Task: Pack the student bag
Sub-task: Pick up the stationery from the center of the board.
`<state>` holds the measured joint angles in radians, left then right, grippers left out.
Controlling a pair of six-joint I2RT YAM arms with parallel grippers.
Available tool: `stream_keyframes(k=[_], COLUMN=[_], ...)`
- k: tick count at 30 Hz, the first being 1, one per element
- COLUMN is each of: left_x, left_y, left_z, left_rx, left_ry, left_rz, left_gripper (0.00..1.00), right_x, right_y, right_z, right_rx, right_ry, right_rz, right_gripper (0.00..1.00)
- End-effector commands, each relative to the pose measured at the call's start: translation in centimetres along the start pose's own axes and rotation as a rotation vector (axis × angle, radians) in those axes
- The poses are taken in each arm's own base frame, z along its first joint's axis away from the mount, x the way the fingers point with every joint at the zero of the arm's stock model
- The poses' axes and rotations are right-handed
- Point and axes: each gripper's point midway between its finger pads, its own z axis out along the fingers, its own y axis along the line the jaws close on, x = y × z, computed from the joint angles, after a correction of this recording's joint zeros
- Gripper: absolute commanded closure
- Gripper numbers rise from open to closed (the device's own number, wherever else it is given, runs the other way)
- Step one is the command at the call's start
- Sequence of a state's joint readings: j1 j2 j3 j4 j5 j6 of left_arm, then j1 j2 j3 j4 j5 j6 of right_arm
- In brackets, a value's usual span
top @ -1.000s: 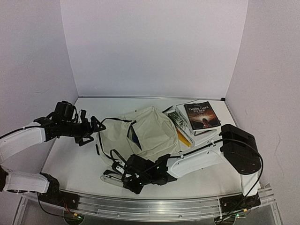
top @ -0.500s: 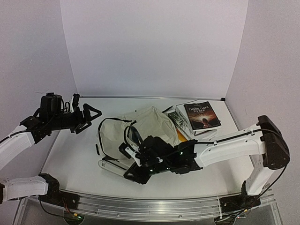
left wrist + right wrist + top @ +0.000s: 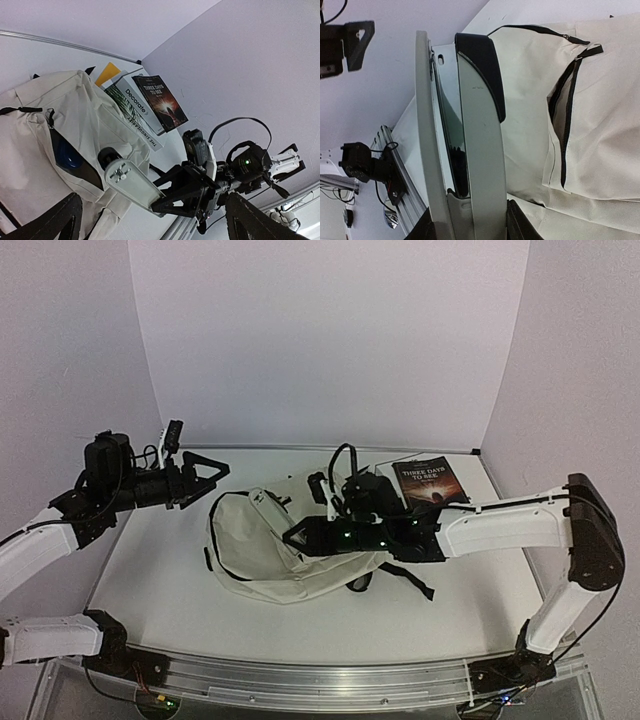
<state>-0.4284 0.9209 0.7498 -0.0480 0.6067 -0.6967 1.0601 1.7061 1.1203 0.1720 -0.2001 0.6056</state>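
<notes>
The student bag (image 3: 250, 562) lies flat at the centre of the frame, its pocket unzipped, with stacked books (image 3: 430, 485) touching its upper-right side. Above the bag, the right gripper (image 3: 298, 537) is clamped on a pale grey stapler (image 3: 475, 150). At upper left, the left gripper (image 3: 208, 480) stands spread wide and empty.

Top camera looked down from behind, left wrist view tilted, distant, right wrist close, all showed student bag (image 3: 265, 565).

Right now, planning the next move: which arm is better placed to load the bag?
Right. The right tool holds a white stapler over the student bag; the left tool is open, empty.
</notes>
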Motion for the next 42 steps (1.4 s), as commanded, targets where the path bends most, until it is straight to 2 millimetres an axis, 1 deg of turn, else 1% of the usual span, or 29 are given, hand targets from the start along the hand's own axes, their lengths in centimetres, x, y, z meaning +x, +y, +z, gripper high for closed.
stream_keyframes(k=[1,3,6,10,13,19,24,26,29,32,37,42], left_x=[-0.3,0.2,0.5,0.1,0.0,-0.2,0.1,0.3,0.5,0.6,0.7,0.6], left_y=[-3.5,-4.3,-4.7,-5.2,-6.1,-7.3,-8.4,-8.4,-8.4,-8.7,-8.8,-8.6], left_z=[1.5,2.5,3.3,3.5,3.7,4.1,4.5,4.8,5.0,5.0,5.1,5.2], left_rx=[0.123,0.154,0.169,0.196,0.253,0.301,0.363,0.366,0.371,0.385,0.393,0.386], left_ry=[-0.017,-0.006,-0.002,-0.013,-0.014,-0.012,-0.003,0.008,0.017,0.016,0.023,0.012], left_rz=[0.098,0.101,0.096,0.089,0.075,0.06,0.043,0.033,0.021,0.011,0.003,-0.009], left_gripper=[0.0,0.0,0.0,0.0,0.0,0.0,0.0,0.01,0.07,0.19,0.28,0.42], right_x=[-8.0,-8.6,-9.1,-9.3,-8.9,-8.8,-8.6,-8.7,-8.7,-8.8,-8.8,-8.7], right_y=[6.7,7.3,8.3,9.7,10.0,12.2,12.6,12.8,12.8,12.5,12.2,12.3], right_z=[-4.5,-5.1,-6.2,-7.7,-7.8,-9.4,-9.1,-9.2,-9.1,-9.0,-8.8,-8.6], right_rx=[-0.249,-0.289,-0.358,-0.462,-0.497,-0.658,-0.686,-0.701,-0.711,-0.704,-0.695,-0.696], right_ry=[-0.278,-0.308,-0.343,-0.376,-0.369,-0.378,-0.365,-0.368,-0.374,-0.38,-0.386,-0.379], right_rz=[0.092,0.11,0.127,0.13,0.124,0.105,0.1,0.104,0.116,0.13,0.139,0.138], right_gripper=[1.0,1.0,1.0,1.0,1.0,1.0,1.0,1.0,1.0,1.0,1.0,1.0])
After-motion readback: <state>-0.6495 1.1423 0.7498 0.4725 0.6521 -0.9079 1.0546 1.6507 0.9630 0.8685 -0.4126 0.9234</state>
